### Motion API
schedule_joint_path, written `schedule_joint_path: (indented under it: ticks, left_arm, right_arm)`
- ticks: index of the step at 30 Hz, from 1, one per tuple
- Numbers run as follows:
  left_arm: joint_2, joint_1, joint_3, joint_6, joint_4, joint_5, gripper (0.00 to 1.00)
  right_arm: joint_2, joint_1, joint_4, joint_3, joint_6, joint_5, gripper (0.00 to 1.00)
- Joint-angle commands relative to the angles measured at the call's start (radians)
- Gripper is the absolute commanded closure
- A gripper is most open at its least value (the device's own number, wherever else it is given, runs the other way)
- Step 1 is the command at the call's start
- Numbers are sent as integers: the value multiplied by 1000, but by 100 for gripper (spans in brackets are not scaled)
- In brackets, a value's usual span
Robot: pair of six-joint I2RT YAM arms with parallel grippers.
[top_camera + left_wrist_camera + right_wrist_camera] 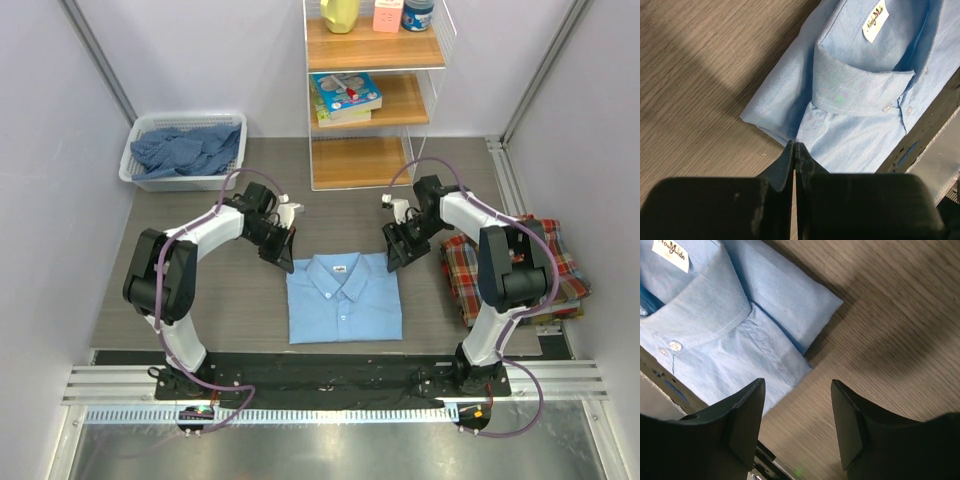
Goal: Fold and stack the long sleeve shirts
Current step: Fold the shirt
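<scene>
A plain light blue shirt [343, 300] lies folded on the table between my arms, collar at the far side, white neck label up. It also shows in the left wrist view [860, 90] and in the right wrist view [725, 325]. My left gripper [283, 258] is shut on the shirt's far left corner, pinching the cloth. My right gripper [392, 258] is open at the shirt's far right corner, with the cloth's edge between the jaws. A folded plaid shirt [515, 265] lies at the right.
A white basket [140, 165] at the back left holds crumpled darker blue shirts [185, 148]. A wooden shelf unit [372, 100] with books and containers stands at the back centre. A black strip [340, 375] runs along the table's near edge.
</scene>
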Motion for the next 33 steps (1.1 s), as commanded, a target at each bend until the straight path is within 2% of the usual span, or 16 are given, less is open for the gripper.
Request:
schedule_joint_path:
  ticks: [1, 8, 10, 11, 12, 14, 15, 24, 29, 33]
  left_arm:
    - [-15, 1, 5, 17, 14, -2, 100]
    - [0, 2, -10, 4, 27, 0, 100]
    - [2, 4, -9, 4, 29, 0, 100]
    - [0, 2, -9, 2, 29, 0, 100]
    - [-1, 2, -7, 4, 27, -2, 100]
    - [-8, 2, -4, 5, 18, 0, 100]
    - [-12, 4, -1, 7, 12, 1, 100]
    - [-141, 32, -30, 50, -48, -11, 100]
    - [-78, 62, -32, 50, -29, -51, 100]
    - [1, 75, -19, 20, 13, -82, 100]
  right_arm:
    - [30, 4, 46, 4, 11, -12, 39]
    - [88, 4, 47, 24, 25, -78, 44]
    - [88, 4, 40, 27, 23, -86, 53]
    - [85, 2, 38, 27, 19, -89, 62]
    - [78, 4, 38, 27, 19, -91, 80]
    - [65, 4, 34, 29, 19, -92, 95]
    - [43, 2, 31, 29, 22, -91, 99]
    - [-103, 4, 15, 46, 14, -128, 99]
    - [-10, 4, 50, 64, 25, -114, 99]
    - [71, 4, 148, 81, 54, -85, 99]
